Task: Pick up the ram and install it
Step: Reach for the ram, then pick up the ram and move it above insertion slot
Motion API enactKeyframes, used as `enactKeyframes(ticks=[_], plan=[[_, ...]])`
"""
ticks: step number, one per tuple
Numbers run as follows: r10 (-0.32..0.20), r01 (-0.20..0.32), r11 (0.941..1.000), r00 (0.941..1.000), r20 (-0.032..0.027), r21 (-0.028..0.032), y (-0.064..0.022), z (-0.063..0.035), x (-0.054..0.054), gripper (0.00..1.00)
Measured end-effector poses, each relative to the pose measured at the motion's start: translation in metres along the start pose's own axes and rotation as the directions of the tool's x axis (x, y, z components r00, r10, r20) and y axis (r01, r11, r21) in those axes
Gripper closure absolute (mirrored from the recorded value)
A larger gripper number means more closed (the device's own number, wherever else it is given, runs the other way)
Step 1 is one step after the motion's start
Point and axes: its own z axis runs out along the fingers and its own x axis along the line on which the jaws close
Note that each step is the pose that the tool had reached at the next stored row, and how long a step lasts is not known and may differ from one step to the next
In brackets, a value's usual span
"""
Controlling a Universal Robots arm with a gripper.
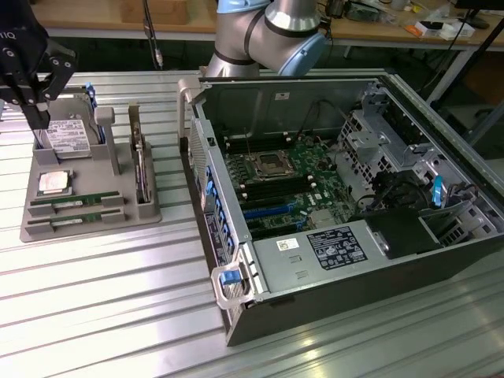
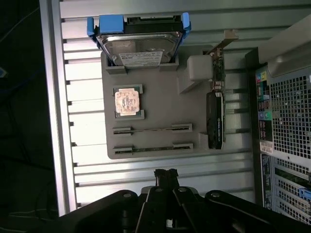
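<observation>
Two ram sticks lie edge-up in slots of a grey tray (image 1: 88, 175): one ram (image 1: 75, 202) (image 2: 151, 129) and, beside it at the tray's edge, a second ram (image 1: 75, 220) (image 2: 151, 147). My black gripper (image 1: 36, 124) (image 2: 166, 175) hangs above the tray's end at the exterior view's left, near the hard drive. Its fingers are shut together with nothing between them. In the wrist view the fingertips (image 2: 166, 173) sit over the ribbed table just off the tray's ram side.
The tray also holds a hard drive (image 1: 69, 138) with blue rails, a square silver processor (image 1: 53, 182) and an upright card with a metal bracket (image 1: 140, 169). An open computer case (image 1: 378, 260) lies to the exterior view's right, its motherboard (image 1: 276, 189) exposed.
</observation>
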Motion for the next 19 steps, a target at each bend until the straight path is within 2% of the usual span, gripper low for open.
enactKeyframes(ticks=[14,19], plan=[[-0.002,0.002,1.0000,1.0000,-0.0002,-0.0001,0.0000,0.0000,0.0003,0.89],[-0.042,0.042,0.9991,0.9991,-0.0021,-0.0019,0.0000,-0.0001,0.0003,0.89]])
